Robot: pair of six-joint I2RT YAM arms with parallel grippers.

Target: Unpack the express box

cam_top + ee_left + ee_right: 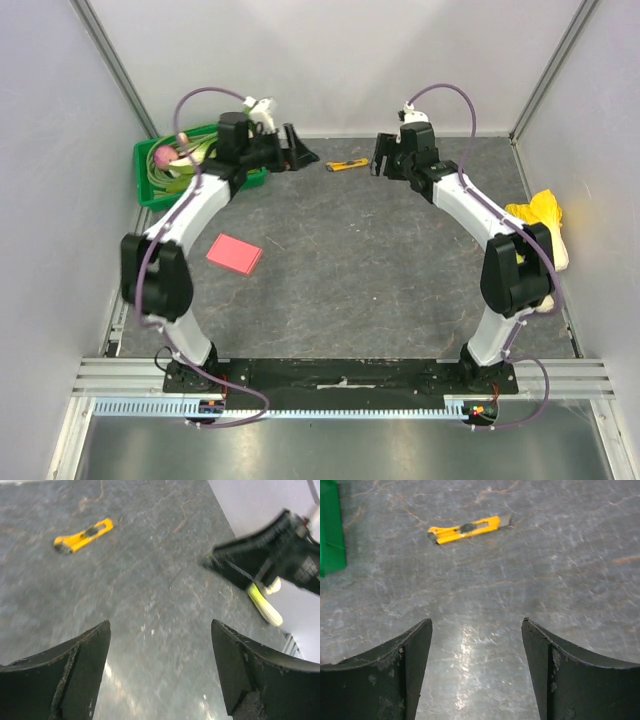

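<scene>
The express box (234, 254), flat and pink-red, lies on the dark table at the left, near the left arm's elbow and far from both grippers. My left gripper (296, 148) hovers at the back left, open, nothing between its fingers (85, 655). My right gripper (384, 156) hovers at the back right, open and empty too, its fingers (410, 650) over bare table. A yellow utility knife (347, 165) lies between the two grippers; it shows in the left wrist view (82, 536) and the right wrist view (468, 529). The box is out of both wrist views.
A green crate (150, 175) with vegetables stands at the back left, its corner (330, 530) in the right wrist view. A yellow-green vegetable (545, 225) lies by the right wall. White walls close in the table on three sides.
</scene>
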